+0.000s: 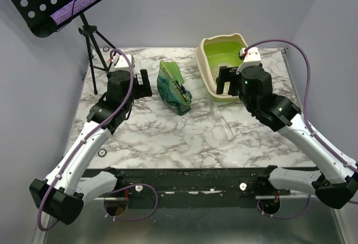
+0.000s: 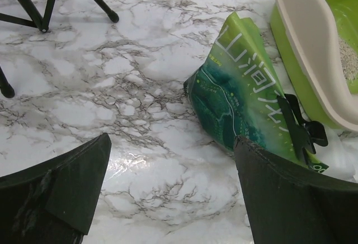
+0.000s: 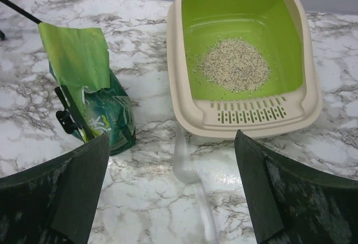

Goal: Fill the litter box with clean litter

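Observation:
The litter box (image 1: 202,67) sits at the back right of the marble table, beige rim, lime-green inside. A small patch of clean litter (image 3: 235,71) lies on its floor, and an edge of that litter (image 2: 349,59) shows in the left wrist view. The green litter bag (image 1: 173,87) stands left of the box with a black clip (image 2: 299,132) on it. My left gripper (image 1: 145,83) is open just left of the bag, holding nothing. My right gripper (image 1: 226,84) is open over the box's near rim (image 3: 254,115), also holding nothing. A clear plastic scoop (image 3: 187,165) lies on the table below it.
A black tripod (image 1: 92,37) carrying a perforated music-stand tray stands at the table's back left corner, and its legs (image 2: 33,3) show in the left wrist view. Walls close in the table at the back and on both sides.

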You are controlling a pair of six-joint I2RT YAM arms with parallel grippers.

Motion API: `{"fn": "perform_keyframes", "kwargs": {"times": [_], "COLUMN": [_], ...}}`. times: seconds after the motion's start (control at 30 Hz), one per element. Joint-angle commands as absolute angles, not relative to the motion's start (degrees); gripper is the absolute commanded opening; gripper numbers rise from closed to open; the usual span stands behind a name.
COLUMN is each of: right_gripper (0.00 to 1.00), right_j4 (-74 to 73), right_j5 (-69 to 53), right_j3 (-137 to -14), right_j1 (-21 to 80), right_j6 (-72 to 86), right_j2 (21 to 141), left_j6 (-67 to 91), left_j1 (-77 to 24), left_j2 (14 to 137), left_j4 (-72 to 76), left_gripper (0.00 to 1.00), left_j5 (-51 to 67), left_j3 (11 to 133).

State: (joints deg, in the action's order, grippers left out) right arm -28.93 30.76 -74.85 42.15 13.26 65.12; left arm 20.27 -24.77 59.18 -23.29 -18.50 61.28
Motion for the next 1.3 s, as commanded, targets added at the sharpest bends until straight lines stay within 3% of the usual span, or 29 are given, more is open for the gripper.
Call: {"fn": "perform_keyframes", "kwargs": {"times": [0.0, 0.2, 0.5, 1.27], "right_gripper": [1.00, 0.99, 0.98, 0.90], "right_j4": [-29.1, -27.8, -29.8, -28.8], "right_j5": [27.2, 14.3, 2.0, 6.5], "right_j3": [-74.5, -75.5, -83.8, -91.3], "right_j1": [42.3, 42.4, 44.6, 45.8], "right_j6": [10.4, 4.7, 0.6, 2.5], "right_j2": [65.0, 67.5, 81.2, 98.1], "left_j6": [18.8, 18.7, 20.0, 20.6], "left_j1": [-24.9, -24.9, -24.9, -24.9], "left_j2": [59.8, 55.5, 53.0, 51.0], "left_j4": [-23.6, -18.9, -18.5, -19.6], "left_gripper": [0.99, 0.99, 0.99, 0.99], "left_j5": [-17.8, -15.0, -15.9, -18.2], "left_j3": [60.6, 53.8, 52.4, 52.6]}}
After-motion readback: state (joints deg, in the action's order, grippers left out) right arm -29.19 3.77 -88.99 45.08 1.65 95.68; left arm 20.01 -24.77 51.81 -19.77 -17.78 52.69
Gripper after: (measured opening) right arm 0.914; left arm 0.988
